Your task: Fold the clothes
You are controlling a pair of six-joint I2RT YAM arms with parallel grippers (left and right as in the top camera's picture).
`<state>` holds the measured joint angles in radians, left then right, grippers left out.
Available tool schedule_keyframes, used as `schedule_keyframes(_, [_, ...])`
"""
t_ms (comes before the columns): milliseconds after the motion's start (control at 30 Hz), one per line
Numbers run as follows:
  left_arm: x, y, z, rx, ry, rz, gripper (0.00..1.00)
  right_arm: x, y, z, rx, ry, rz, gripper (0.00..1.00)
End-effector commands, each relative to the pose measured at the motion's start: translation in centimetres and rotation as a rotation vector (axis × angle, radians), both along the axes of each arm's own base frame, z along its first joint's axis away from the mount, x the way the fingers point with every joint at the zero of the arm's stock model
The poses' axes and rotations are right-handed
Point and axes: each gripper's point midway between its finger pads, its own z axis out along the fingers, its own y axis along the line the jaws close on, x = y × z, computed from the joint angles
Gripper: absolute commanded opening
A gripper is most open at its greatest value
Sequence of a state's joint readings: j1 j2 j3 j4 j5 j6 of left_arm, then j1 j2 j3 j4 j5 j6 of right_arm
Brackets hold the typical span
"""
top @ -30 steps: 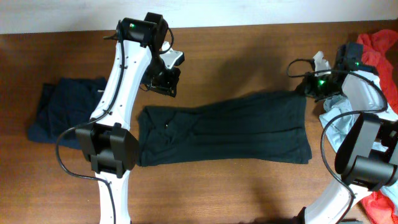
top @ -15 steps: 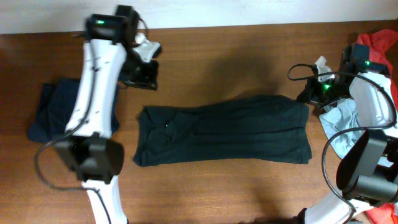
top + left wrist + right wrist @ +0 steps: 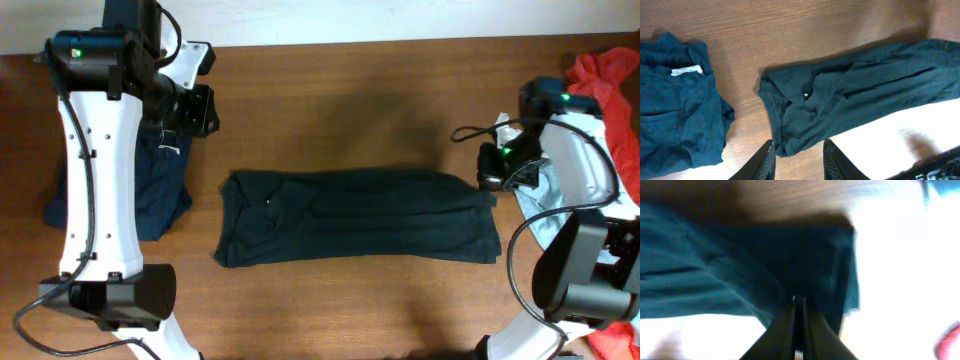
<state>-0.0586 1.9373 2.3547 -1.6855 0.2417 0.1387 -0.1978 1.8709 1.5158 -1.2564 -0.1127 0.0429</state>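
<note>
Claw on the right (image 3: pixel 799 302) is pinched fully shut, with its tips at the right-hand end of the big black-navy shirt (image 3: pixel 360 215), up by the far corner. The wrist view is blurry, but it's actually got a bit of cloth nipped and is holding it up. Left claw (image 3: pixel 799 147) is partly open with nothing between the fingers, hanging up toward the back-left of the surface (image 3: pixel 350 90), near the dark navy garment (image 3: pixel 675 115) and well clear of the shirt. As for progress, I'd call it somewhere short of halfway. The dark navy one, white label (image 3: pixel 687 71) showing, sits in a compact if slightly rumpled bundle at the left, so that one looks done to me. The black-navy shirt lies across the middle as one long band, its far right corner held up by the right claw. It looks like the sides have been brought in lengthwise, but it hasn't been folded end to end yet, so it needs at least one more fold. Over at the right edge the red-orange one (image 3: pixel 605 70) and the pale grey-blue one (image 3: pixel 545 210) are just heaped up around the right arm, not folded at all as far as I can see. So roughly one is done, one is midway, and the pile is left.
</note>
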Motion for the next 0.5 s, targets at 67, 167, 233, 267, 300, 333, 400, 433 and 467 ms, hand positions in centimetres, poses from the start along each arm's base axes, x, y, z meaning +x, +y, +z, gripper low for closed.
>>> schedule_keyframes(67, [-0.2,0.2,0.8,0.005,-0.025,-0.007,0.32,-1.6,-2.5,1.0,-0.271,0.076,-0.069,0.04])
schedule_keyframes(167, [-0.4,0.3,1.1,0.005,-0.034,-0.005,0.37,-2.0,-2.3,0.9,-0.283,0.093,-0.069,0.05])
schedule_keyframes(233, [-0.6,0.4,1.6,0.004,-0.048,-0.001,0.37,-2.2,-2.1,0.7,-0.283,0.101,-0.063,0.05])
schedule_keyframes(267, [-0.8,0.5,2.0,0.004,-0.059,-0.001,0.38,-2.2,-2.1,0.6,-0.281,0.102,-0.063,0.05])
schedule_keyframes(300, [-1.0,0.5,2.3,0.003,-0.067,-0.001,0.39,-2.3,-2.0,0.4,-0.278,0.105,-0.063,0.05])
schedule_keyframes(333, [-1.2,0.5,2.8,0.003,-0.081,-0.001,0.41,-2.4,-1.9,0.2,-0.275,0.108,-0.063,0.06])
schedule_keyframes(400, [-1.8,0.5,3.6,0.001,-0.106,-0.001,0.42,-2.5,-1.9,-0.3,-0.275,0.108,-0.063,0.06])
schedule_keyframes(433, [-2.1,0.5,4.2,0.001,-0.121,-0.001,0.43,-2.4,-1.9,-0.5,-0.274,0.106,-0.063,0.06])
schedule_keyframes(467, [-2.4,0.5,4.6,0.0,-0.133,-0.001,0.44,-2.3,-1.9,-0.6,-0.275,0.1,-0.064,0.05])
